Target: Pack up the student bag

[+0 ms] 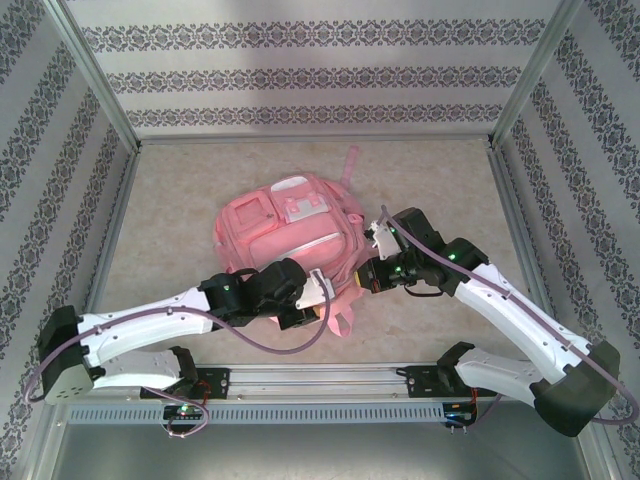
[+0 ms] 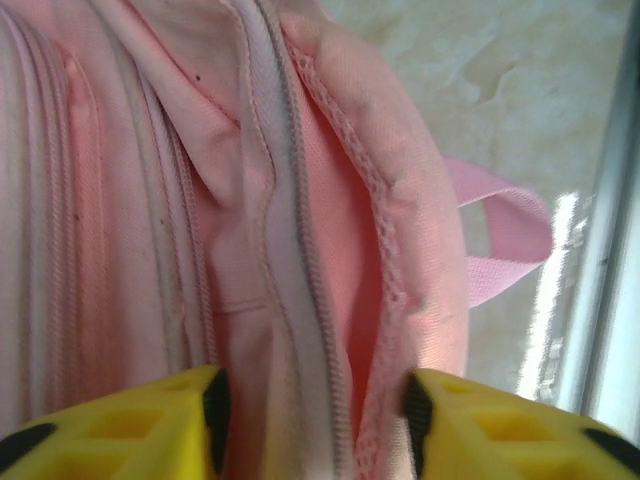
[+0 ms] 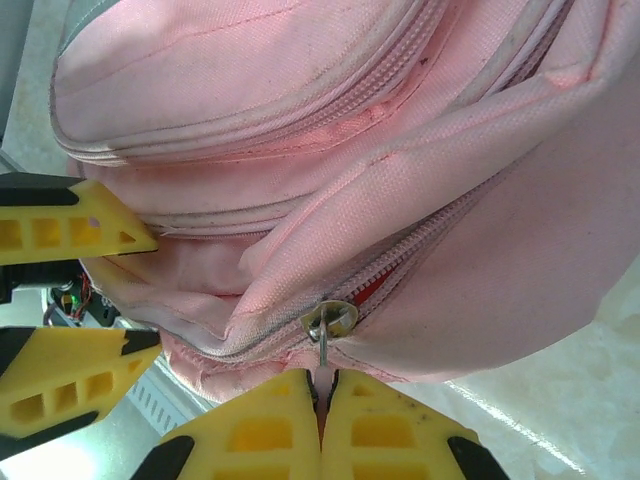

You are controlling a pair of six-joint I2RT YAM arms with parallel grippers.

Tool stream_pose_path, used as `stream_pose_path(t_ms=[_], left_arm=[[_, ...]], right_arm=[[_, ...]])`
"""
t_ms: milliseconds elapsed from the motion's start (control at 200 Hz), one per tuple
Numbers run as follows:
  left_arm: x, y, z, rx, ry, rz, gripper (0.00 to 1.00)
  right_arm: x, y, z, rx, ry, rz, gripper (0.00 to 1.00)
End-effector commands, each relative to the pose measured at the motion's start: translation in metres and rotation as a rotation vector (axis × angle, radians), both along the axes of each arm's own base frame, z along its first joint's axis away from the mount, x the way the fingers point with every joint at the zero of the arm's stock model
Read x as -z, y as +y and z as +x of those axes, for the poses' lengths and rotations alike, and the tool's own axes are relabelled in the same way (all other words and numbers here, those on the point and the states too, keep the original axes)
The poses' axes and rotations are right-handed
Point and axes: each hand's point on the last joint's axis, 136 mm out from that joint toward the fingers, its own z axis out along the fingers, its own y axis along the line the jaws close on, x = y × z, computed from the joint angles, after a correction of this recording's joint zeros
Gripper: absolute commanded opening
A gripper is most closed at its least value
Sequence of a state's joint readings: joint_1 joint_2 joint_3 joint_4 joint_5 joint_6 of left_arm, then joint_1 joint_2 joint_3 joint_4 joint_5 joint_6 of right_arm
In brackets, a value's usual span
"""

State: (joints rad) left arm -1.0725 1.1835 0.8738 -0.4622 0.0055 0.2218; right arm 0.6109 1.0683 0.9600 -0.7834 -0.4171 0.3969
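Lying flat near the middle of the counter, the bag is facing up with its white-trimmed pockets uppermost. Both arms are reaching over its near end and covering that edge in the top view, so the fingers are hard to make out there. The right pincer is pressing its yellow fingers together on the thin metal tab of a zipper pull. The pull's ring is sitting just above the fingertips, and the tab's lower end is disappearing between the pads. Beside the pull the zipper is gaping slightly and showing a sliver of red, too narrow to see into. The left pincer is standing apart, its two fingers straddling a fold of pink fabric and a zipper line. Whether the pads are touching the cloth is unclear, since the fingers are being cut off by the lower edge. A pink strap is looping out from behind the bag over the counter, its far end hidden.
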Motion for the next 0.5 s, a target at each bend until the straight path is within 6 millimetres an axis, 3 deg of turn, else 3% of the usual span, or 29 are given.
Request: stream_pose_path(t_ms=[0,100,340,495], left_arm=[[-0.006,-0.005,0.020,-0.027,-0.109,0.010,0.28],[-0.007,-0.009,0.020,-0.021,-0.109,-0.002,0.00],[-0.031,-0.012,0.027,-0.058,-0.161,-0.094,0.00],[-0.044,-0.016,0.027,-0.076,-0.154,-0.158,0.00]], right_arm=[[-0.026,0.014,-0.003,-0.052,-0.054,0.125,0.00],[-0.031,0.019,-0.011,-0.100,-0.045,0.158,0.00],[-0.036,0.048,-0.057,-0.345,0.006,0.117,0.00],[-0.030,0.062,-0.071,-0.425,0.050,0.097,0.00]])
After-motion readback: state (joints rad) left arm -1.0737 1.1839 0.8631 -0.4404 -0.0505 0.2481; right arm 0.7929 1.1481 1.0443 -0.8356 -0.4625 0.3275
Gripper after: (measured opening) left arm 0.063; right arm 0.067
